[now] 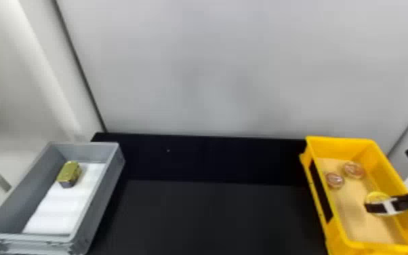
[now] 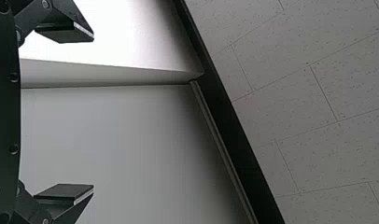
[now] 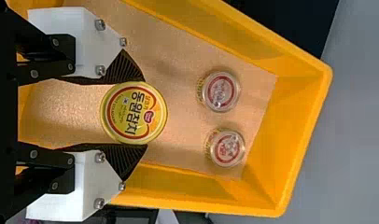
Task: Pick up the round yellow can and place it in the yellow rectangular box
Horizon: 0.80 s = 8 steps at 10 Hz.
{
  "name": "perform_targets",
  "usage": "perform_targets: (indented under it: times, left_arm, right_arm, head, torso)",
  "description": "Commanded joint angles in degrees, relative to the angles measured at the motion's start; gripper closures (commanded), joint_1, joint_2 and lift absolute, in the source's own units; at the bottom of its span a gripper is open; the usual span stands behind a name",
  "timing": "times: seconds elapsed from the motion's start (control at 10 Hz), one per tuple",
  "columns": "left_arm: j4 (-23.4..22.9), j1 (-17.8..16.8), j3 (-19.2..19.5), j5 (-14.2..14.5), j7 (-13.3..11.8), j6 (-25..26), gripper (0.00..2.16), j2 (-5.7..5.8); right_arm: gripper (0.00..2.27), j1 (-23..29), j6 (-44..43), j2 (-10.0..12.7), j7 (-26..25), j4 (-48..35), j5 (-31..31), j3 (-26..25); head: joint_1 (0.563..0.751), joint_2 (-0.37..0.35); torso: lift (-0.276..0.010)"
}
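Observation:
In the head view my right gripper (image 1: pixel 373 205) is at about rim height over the yellow rectangular box (image 1: pixel 384 162), with the round yellow can (image 1: pixel 376 195) at its fingers. The right wrist view has the gripper (image 3: pixel 145 113) shut on the round yellow can (image 3: pixel 120 112), one finger against each side and the printed lid facing the camera. Whether the can's underside touches the box's lined floor I cannot tell. My left gripper (image 2: pixel 93 113) stands open in the left wrist view, away from the boxes, with nothing between its fingers.
Two small round clear-lidded containers (image 3: pixel 221 92) (image 3: pixel 227 148) stand in the yellow box, near its far end. On the left, a grey box (image 1: pixel 93 196) with a white liner holds a gold rectangular can (image 1: pixel 68 173). A black tabletop (image 1: pixel 210 217) lies between the boxes.

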Motion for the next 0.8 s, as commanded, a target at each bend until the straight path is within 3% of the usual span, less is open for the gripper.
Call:
perform_targets:
  times: [0.0, 0.3, 0.7]
  left_arm:
    - [0.01, 0.04, -0.08, -0.08, -0.02, -0.39, 0.14, -0.04]
    - [0.10, 0.04, -0.26, -0.17, -0.02, -0.75, 0.14, -0.13]
    - [0.10, 0.04, -0.26, -0.17, 0.07, -0.75, 0.14, -0.22]
  right_arm:
    - [0.69, -1.57, -0.99, 0.19, -5.56, 7.08, -7.94, 0.36]
    - [0.69, -2.45, -1.07, 0.02, -11.63, 11.47, -15.33, 0.45]
    - [0.67, -2.53, -0.46, -0.16, -12.95, 11.65, -16.47, 0.18]
  head:
    - [0.663, 0.054]
    - [0.663, 0.054]
    - [0.663, 0.054]
  torso:
    - [-0.010]
    - [-0.010]
    - [-0.010]
